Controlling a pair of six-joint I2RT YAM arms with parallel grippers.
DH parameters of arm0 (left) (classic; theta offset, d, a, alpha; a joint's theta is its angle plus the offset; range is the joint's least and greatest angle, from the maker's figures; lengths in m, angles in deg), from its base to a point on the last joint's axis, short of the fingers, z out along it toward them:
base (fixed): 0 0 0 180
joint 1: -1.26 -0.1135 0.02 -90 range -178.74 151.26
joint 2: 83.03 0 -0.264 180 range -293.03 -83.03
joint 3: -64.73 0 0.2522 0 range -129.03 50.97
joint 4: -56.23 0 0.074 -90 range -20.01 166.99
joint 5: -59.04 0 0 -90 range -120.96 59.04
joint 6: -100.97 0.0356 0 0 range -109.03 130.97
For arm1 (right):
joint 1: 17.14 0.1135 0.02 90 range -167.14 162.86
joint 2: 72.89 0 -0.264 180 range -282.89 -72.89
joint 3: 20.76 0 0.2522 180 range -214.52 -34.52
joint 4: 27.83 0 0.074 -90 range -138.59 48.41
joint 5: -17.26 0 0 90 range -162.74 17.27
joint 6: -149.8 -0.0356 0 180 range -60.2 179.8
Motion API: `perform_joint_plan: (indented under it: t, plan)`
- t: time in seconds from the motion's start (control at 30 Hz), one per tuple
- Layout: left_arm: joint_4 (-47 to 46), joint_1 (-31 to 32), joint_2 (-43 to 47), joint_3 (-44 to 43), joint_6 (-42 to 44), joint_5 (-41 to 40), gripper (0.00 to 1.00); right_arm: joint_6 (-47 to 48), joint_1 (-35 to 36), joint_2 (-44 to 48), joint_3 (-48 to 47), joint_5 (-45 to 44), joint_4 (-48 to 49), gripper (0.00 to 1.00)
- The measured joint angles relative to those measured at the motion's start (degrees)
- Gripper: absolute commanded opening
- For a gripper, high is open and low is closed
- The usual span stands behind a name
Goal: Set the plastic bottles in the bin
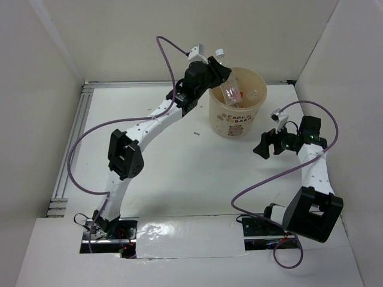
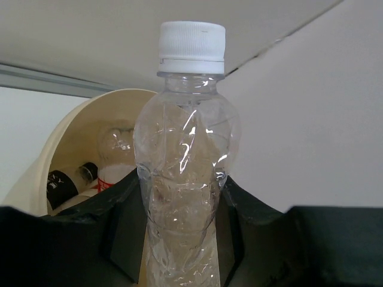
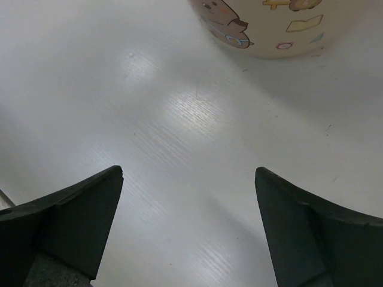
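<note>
One white-capped clear bottle (image 2: 185, 179) in left jaws over the bin (image 1: 238, 122).

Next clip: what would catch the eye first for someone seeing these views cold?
A clear white-capped bottle stands clamped in the left tool at the far-left rim of the cartoon-print bin, which already holds other bottles. The right tool hangs open and empty over the table, to the bin's right.
</note>
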Motion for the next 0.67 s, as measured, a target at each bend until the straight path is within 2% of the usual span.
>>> perform_joint_plan:
  t: [0.03, 0.07, 0.1, 0.27, 0.43, 0.57, 0.67]
  plan:
    - [0.5, 0.1, -1.6, -1.6, -0.1, -0.6, 0.45, 0.4, 0.0, 0.0, 0.2, 0.0, 0.0, 1.00]
    - [1.0, 0.2, -2.9, -3.0, -0.2, -1.2, 0.83, 0.7, 0.0, 0.0, 0.2, 0.0, -0.1, 1.00]
    - [1.4, 0.2, -3.7, -3.5, 0.2, -1.5, 0.99, 0.7, 0.0, 0.0, 0.3, 0.0, -0.1, 1.00]
    - [3.8, 0.7, -4.4, -3.7, 1.4, -2.2, 0.99, 0.6, 0.0, 0.0, 0.3, -0.2, 0.0, 1.00]
    - [3.2, 0.8, -0.5, -0.4, 7.6, -0.6, 0.99, -4.5, 0.0, 0.0, 0.4, -2.2, 1.6, 1.00]
    - [1.4, 0.8, 14.9, 17.0, 14.3, 1.3, 0.99, -10.7, 0.0, 0.0, 0.4, -7.5, 5.0, 1.00]
    - [-1.7, 0.6, 31.8, 34.8, 19.8, 2.5, 0.99, -13.8, 0.0, 0.2, 0.4, -10.8, 7.4, 1.00]
